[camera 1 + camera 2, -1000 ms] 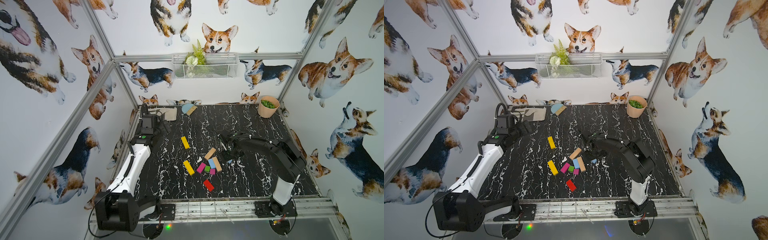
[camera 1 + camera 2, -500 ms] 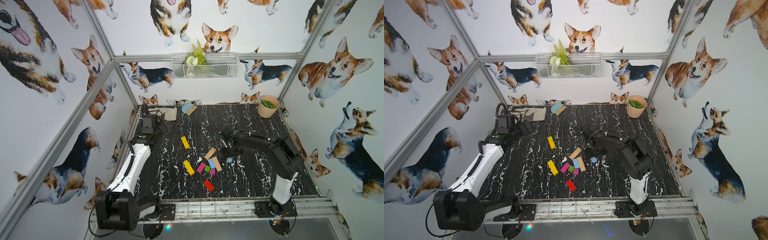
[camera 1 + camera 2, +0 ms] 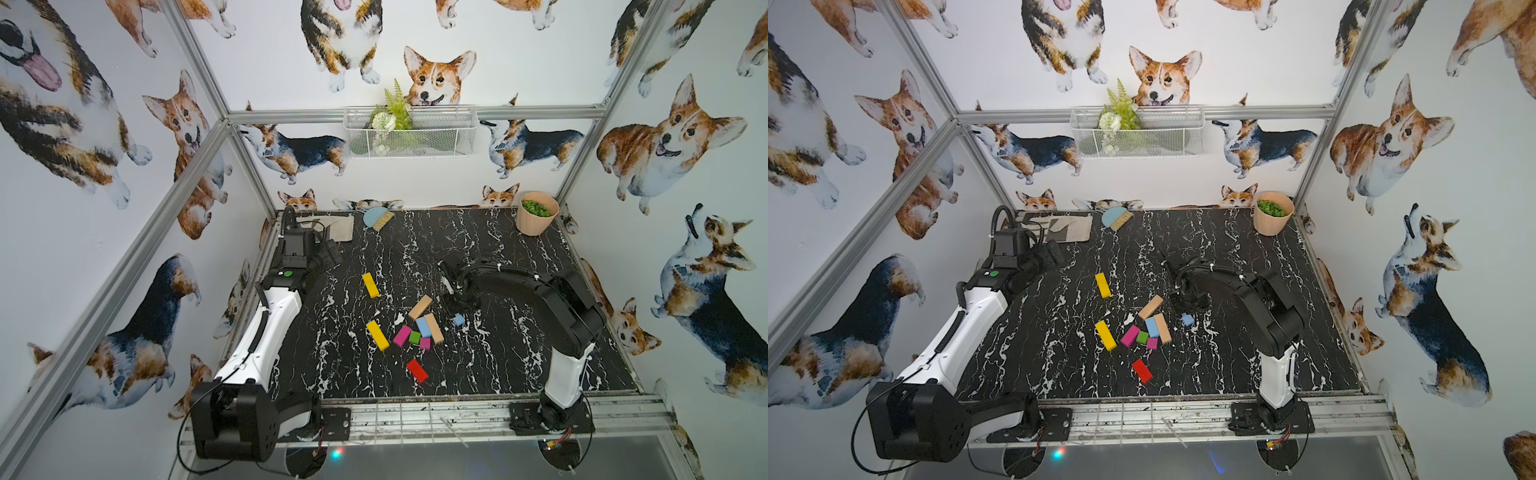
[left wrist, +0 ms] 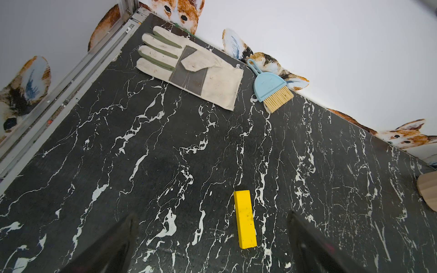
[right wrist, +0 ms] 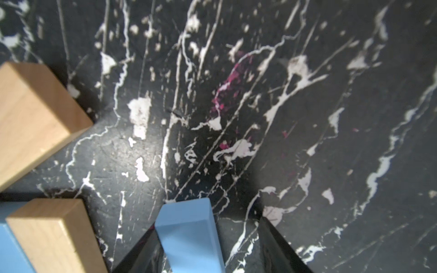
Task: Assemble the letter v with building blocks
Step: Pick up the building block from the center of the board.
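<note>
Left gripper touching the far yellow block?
Apart. Left wrist view: yellow block lies flat between the open left gripper's fingers, bare table showing between it and each finger.

Left wrist view. The left gripper (image 4: 212, 216) has its jaws spread wide, and both dark fingers (image 4: 113, 245) are only partly in frame. A yellow block (image 4: 245, 219) lies flat on the black marble table (image 4: 142, 141). One end sits between the fingers, nearer one of them and touching neither. Well beyond it, a pale work glove (image 4: 191, 67) lies flat along the wall. A light blue hand brush (image 4: 269, 87) lies just beside the glove's cuff. A tan object (image 4: 429, 189) is cut off at the frame edge, so I cannot identify it.
</note>
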`<state>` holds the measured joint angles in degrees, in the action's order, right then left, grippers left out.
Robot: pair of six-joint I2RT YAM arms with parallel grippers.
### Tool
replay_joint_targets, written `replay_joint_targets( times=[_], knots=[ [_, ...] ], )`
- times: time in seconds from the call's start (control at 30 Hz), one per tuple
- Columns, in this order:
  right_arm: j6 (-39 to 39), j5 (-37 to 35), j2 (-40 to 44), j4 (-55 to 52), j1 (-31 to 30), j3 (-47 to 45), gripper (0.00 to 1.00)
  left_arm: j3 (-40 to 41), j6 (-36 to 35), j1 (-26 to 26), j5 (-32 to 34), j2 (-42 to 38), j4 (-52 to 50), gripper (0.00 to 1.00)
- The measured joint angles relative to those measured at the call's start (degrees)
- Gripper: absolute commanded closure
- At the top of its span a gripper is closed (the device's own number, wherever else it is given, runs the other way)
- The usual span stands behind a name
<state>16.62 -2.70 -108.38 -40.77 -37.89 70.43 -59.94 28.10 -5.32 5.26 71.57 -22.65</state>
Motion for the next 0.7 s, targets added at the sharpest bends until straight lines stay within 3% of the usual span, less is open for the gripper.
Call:
replay_joint_targets(
  times=[0.23,0.5,0.7],
  knots=[
    [0.2,0.0,1.2,1.4,0.0,-1.6,0.55,0.0,0.0,0.0,0.0,0.0,0.0,0.0],
    [1.2,0.8,2.3,2.2,-0.1,-3.0,0.42,0.0,0.0,0.0,0.0,0.0,0.0,0.0],
    [1.7,1.4,3.9,1.3,-0.4,-4.8,0.53,0.0,0.0,0.0,-0.2,0.1,0.0,0.0]
  ],
)
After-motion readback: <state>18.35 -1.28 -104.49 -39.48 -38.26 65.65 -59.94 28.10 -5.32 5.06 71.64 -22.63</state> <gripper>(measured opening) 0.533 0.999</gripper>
